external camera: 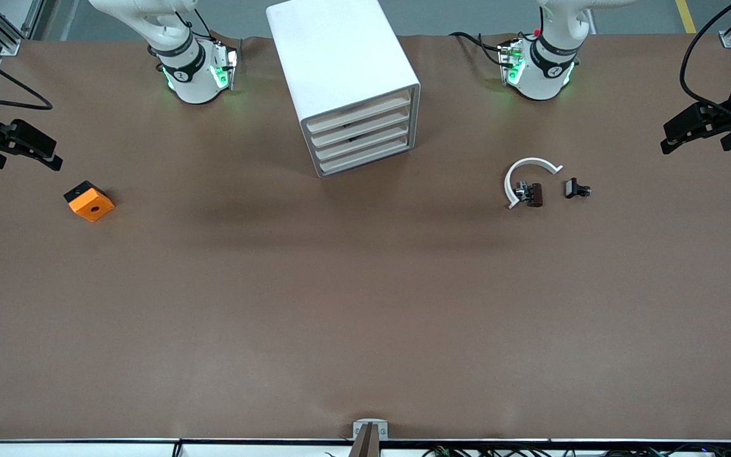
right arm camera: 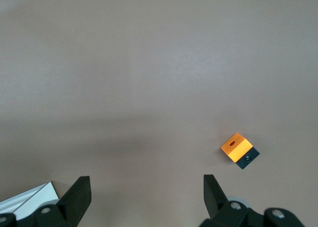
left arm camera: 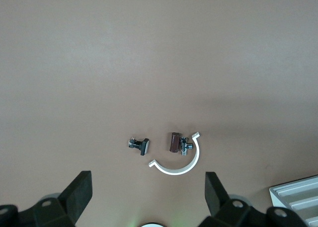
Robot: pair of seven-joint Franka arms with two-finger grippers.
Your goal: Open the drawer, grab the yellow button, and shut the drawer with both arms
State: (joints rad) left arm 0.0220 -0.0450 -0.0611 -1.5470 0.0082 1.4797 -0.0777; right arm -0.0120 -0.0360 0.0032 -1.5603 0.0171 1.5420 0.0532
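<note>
The white cabinet [external camera: 340, 70] stands at the back middle of the table, between the two arm bases. Its four cream-fronted drawers [external camera: 363, 133] are all pushed in. The button is hidden. My left gripper [external camera: 679, 134] hangs high over the left arm's end of the table. It is open and empty, with the clips and the white strip on the table under it [left arm camera: 149, 193]. Over the right arm's end, my right gripper [external camera: 35, 151] is also up in the air, open and empty [right arm camera: 146, 194]. Both grippers are well away from the cabinet.
An orange square block [external camera: 89, 201] [right arm camera: 239, 150] with a hole lies toward the right arm's end. A white curved strip [external camera: 526, 171] [left arm camera: 181, 163] and two small dark clips [external camera: 532, 193] [external camera: 576, 188] lie toward the left arm's end. The cabinet's corner [left arm camera: 297, 193] [right arm camera: 27, 199] shows in both wrist views.
</note>
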